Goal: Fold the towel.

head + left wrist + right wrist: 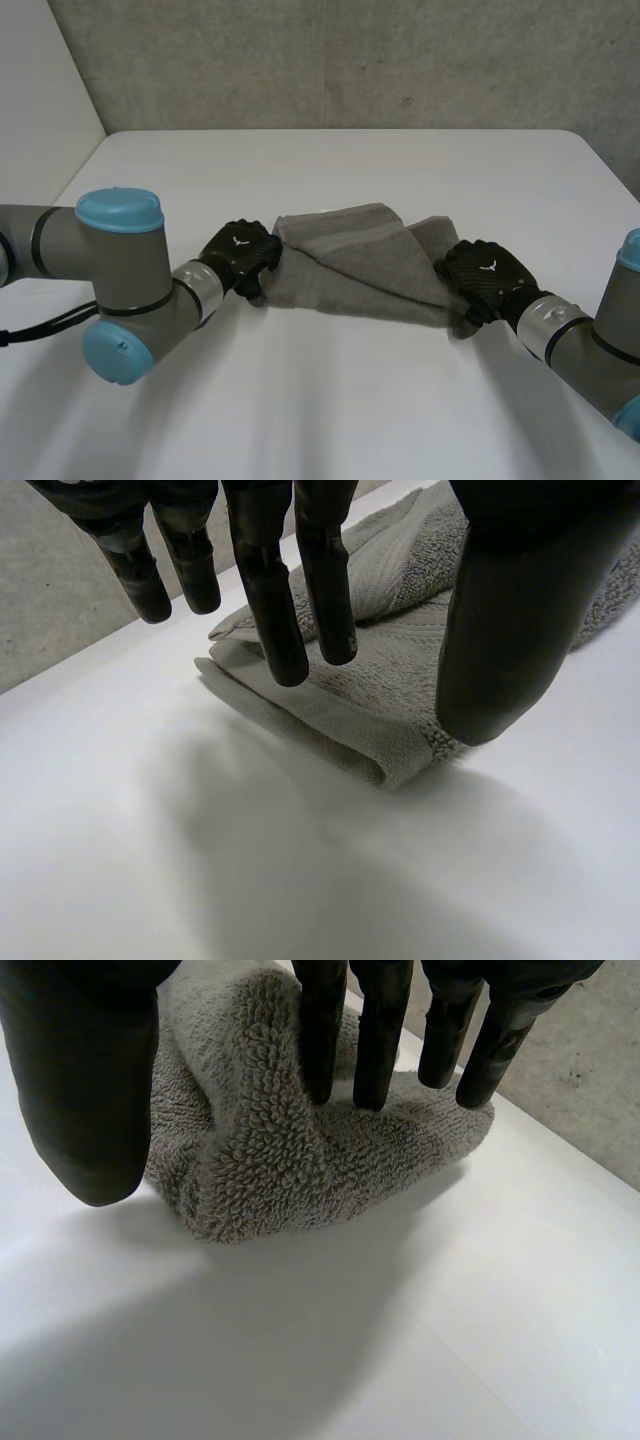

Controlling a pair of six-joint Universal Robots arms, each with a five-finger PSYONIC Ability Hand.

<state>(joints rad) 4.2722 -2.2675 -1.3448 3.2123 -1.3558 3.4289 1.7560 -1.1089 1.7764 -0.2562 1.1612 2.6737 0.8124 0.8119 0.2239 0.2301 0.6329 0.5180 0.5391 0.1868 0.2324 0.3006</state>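
In the head view, the left hand [240,258] covers the 9 o'clock end of the towel [350,262], and the right hand [485,275] covers its 3 o'clock end, so we cannot see those corners there. The left arm [110,270] is cut off at 9 o'clock and the right arm [590,340] at 4 o'clock.

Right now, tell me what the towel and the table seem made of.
The towel is grey terry, probably cotton: looped pile shows, with a flat woven band near its hem. The table has a smooth white matte top, perhaps laminate or painted board; the look leaves it open.
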